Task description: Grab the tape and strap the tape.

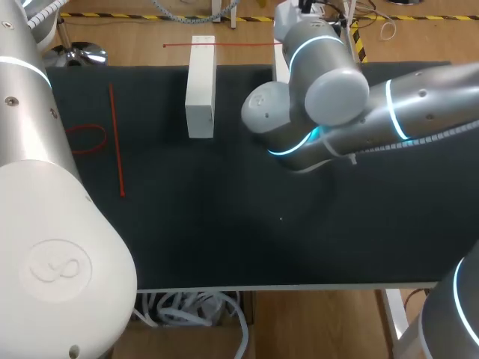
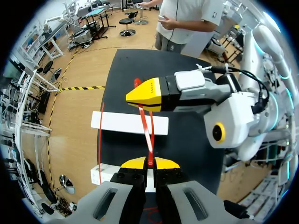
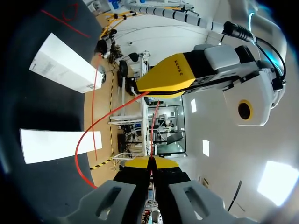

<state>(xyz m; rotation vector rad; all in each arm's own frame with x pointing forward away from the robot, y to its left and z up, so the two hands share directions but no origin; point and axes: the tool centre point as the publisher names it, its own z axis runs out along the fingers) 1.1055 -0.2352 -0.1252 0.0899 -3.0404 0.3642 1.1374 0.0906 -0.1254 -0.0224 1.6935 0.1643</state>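
The tape is a thin red strap (image 2: 147,126). In the left wrist view my left gripper (image 2: 149,163) is shut on one part of it, and the strap runs ahead to my right gripper (image 2: 144,96), whose yellow tips pinch it too. The right wrist view shows the same strap (image 3: 153,123) from the other side. It runs from my right gripper (image 3: 152,163), shut on it, up to my left gripper (image 3: 163,77), and a slack loop (image 3: 86,135) hangs beside it. In the head view both grippers are out of view past the top edge.
Two white boxes lie on the black table (image 1: 224,224): one long box (image 1: 200,86) near the far edge, the other (image 1: 281,66) partly behind the right arm. A red line (image 1: 117,142) and a red loop (image 1: 88,139) lie at the table's left.
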